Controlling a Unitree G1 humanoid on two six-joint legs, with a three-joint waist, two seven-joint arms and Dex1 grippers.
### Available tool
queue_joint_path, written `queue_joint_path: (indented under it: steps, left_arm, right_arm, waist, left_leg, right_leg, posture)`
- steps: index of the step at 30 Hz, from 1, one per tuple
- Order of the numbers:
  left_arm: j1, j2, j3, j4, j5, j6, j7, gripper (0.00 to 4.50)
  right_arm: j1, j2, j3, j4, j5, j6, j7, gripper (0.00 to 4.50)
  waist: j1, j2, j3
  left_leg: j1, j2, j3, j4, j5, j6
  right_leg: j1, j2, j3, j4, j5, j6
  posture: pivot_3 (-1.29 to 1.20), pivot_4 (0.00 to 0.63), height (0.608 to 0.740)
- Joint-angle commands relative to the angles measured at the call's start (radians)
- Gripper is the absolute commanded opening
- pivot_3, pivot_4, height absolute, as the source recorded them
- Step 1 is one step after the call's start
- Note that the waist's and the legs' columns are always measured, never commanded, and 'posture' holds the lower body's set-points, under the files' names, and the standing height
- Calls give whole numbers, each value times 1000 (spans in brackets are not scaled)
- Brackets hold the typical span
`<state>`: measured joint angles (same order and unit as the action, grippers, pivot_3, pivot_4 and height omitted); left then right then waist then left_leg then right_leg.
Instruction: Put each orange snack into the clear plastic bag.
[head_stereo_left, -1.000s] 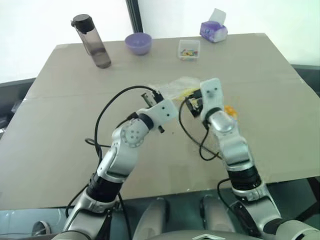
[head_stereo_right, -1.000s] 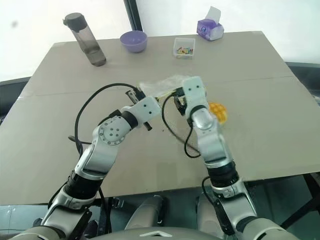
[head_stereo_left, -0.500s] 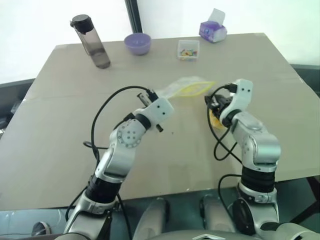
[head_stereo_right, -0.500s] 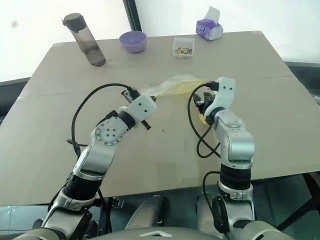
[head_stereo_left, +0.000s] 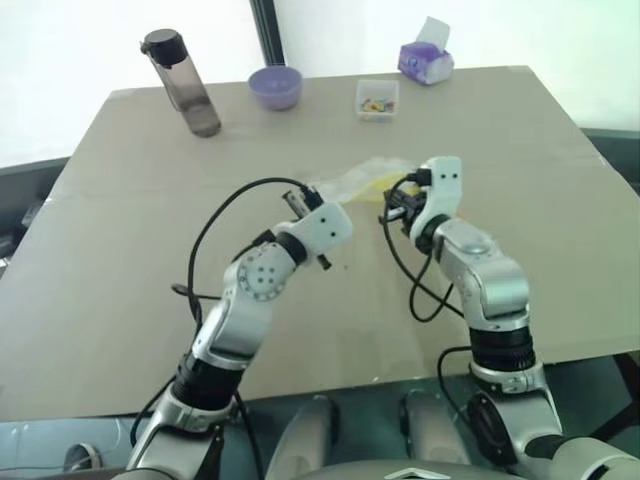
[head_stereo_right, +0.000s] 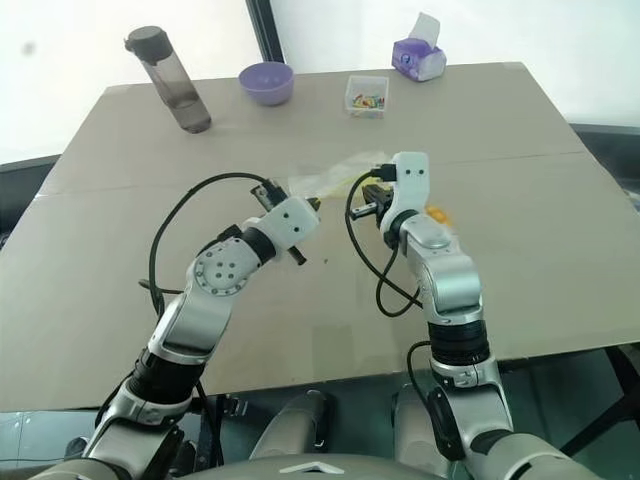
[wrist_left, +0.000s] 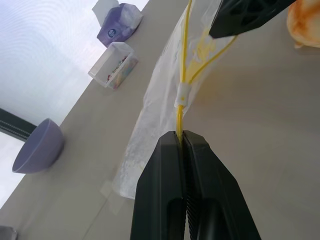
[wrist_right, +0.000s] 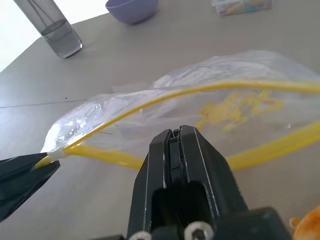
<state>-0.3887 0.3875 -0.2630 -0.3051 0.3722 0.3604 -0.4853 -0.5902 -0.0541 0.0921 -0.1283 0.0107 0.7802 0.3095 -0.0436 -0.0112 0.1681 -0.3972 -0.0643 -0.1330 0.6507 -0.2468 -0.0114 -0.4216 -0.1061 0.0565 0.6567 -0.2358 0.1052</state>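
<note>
The clear plastic bag (head_stereo_left: 362, 179) lies crinkled at mid-table, its yellow strip (wrist_right: 150, 97) split into two lips. My left gripper (wrist_left: 181, 136) is shut on the strip's end, just behind the white slider (wrist_left: 183, 93). Coming from the other side, my right gripper (wrist_right: 175, 132) is shut on nothing at the bag's mouth, and its black tip (wrist_left: 245, 15) touches the yellow strip. The orange snack (head_stereo_right: 437, 213) rests on the table just right of my right wrist, mostly hidden by it. Its edge shows in both wrist views (wrist_left: 305, 20) (wrist_right: 307, 227).
Along the far table edge stand a dark bottle (head_stereo_left: 185, 85), a purple bowl (head_stereo_left: 276, 85), a small clear box of coloured bits (head_stereo_left: 377, 98) and a purple tissue pack (head_stereo_left: 425, 62). Black cables loop under both wrists. Bare tabletop (head_stereo_left: 560, 190) spreads on both sides.
My right gripper swung out to the right beside the snack, came back to the bag's mouth and went from open to shut. The left gripper has kept its hold.
</note>
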Motion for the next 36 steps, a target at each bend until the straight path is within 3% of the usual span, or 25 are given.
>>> queue_joint_path:
  steps: [1, 2, 11, 12, 15, 24, 32, 36]
  left_arm:
    - [4, 9, -7, -50, 4, -26, -5, 0]
    - [7, 9, -6, -52, 5, -25, -3, 0]
    - [28, 9, -4, -64, 16, 10, 8, 0]
    - [29, 8, -3, -65, 19, 14, 10, 0]
    - [27, 6, -2, -60, 24, 23, 17, 0]
    - [8, -7, 6, -35, 35, 38, 46, 0]
    - [11, -7, 8, -32, 30, 38, 46, 0]
    - [10, -4, 8, -28, 26, 35, 42, 0]
  right_arm:
    - [-33, -146, 147, 115, -126, -291, 71, 87]
    - [-40, -201, 201, 146, -181, -389, 82, 87]
    - [-99, -355, 341, 305, -444, -765, 7, 4064]
    - [-96, -361, 342, 305, -463, -780, -2, 4290]
    - [-79, -375, 338, 291, -516, -804, -18, 4290]
    - [166, -330, 107, -97, -221, -514, 166, 4290]
    - [293, -305, -136, -269, -53, -178, 138, 4290]
    - [336, -283, -186, -303, 22, -33, 135, 4290]
  waist:
    - [1, 0, 0]
    - [2, 0, 0]
    - [-11, 0, 0]
    - [-8, 0, 0]
    - [-2, 0, 0]
    - [5, 0, 0]
    - [7, -1, 0]
    - [6, 0, 0]
  left_leg:
    - [0, 0, 0, 0, 0, 0]
    - [0, 0, 0, 0, 0, 0]
    - [0, 0, 0, 0, 0, 0]
    - [0, 0, 0, 0, 0, 0]
    - [0, 0, 0, 0, 0, 0]
    - [0, 0, -1, 1, 0, 0]
    - [1, 0, -1, 1, -2, 4]
    - [1, 0, -1, 1, -2, 4]
  right_leg:
    - [0, 0, 0, 0, 0, 0]
    - [0, 0, 0, 0, 0, 0]
    - [0, 0, 0, 0, 0, 0]
    - [0, 0, 0, 0, 0, 0]
    - [0, 0, 0, 0, 0, 0]
    - [2, 0, 0, -2, 0, 0]
    - [2, 0, -1, -1, 0, 0]
    - [2, 0, -1, -1, 0, 0]
  posture:
    - [0, 150, 739]
    - [0, 150, 739]
    - [0, 150, 739]
    - [0, 150, 739]
    - [0, 150, 739]
    - [0, 150, 739]
    - [0, 150, 739]
    - [0, 150, 739]
